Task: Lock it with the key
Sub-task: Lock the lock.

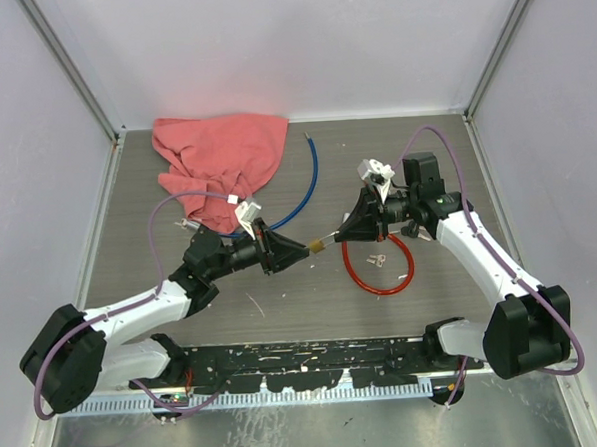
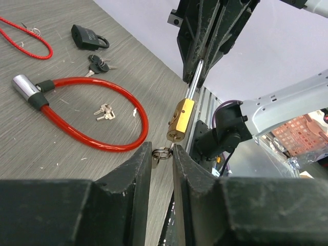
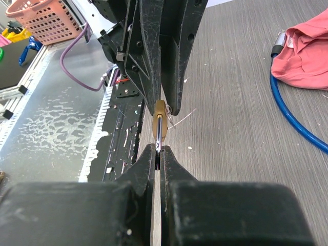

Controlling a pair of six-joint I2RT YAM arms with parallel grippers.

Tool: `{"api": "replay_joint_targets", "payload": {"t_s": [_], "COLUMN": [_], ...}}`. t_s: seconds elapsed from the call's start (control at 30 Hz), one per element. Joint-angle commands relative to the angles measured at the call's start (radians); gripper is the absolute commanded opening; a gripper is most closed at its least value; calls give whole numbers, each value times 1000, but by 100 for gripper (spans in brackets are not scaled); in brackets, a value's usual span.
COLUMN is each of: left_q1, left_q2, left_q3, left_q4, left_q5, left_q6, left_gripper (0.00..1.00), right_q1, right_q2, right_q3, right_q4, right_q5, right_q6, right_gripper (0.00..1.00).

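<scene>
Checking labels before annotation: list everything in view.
cloth: 1, pink-red, table's far left
blue cable lock: 1, blue, beside the cloth
red cable lock: 1, red, table, right of centre
black padlock: 1, black, beyond red cable lock
black-headed keys: 1 bunch, black, beside black padlock
silver keys: 1 bunch, silver, inside red cable lock's loop
brass padlock: 1, brass, midair between claws
key ring: 1, silver, at brass padlock's base
basket: 1, pink, off the table
left claw: 1, black, narrow gap around key ring
right claw: 1, black, shut on brass padlock's shackle
</scene>
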Motion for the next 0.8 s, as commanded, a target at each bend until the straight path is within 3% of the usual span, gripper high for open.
{"api": "replay_joint_targets", "payload": {"t_s": [0.0, 0.2, 0.37, 0.77], "left_q1": [-3, -3, -3, 34], "left_q2": [0, -7, 1, -102], "left_q3": [41, 41, 44, -66], "left_q4": [67, 81, 90, 48], "left_q5": [16, 21, 56, 66], "left_q6": [0, -1, 10, 136], "left_gripper": [25, 21, 0, 0], "right_q1": [9, 10, 11, 7], "right_q2": [-2, -1, 0, -3], "right_q3": [15, 15, 15, 23], "right_q4": [17, 17, 17, 16], "right_q5": [-29, -28, -28, -24], "right_q6": [2, 2, 2, 8], "right_gripper": [1, 1, 1, 1]}}
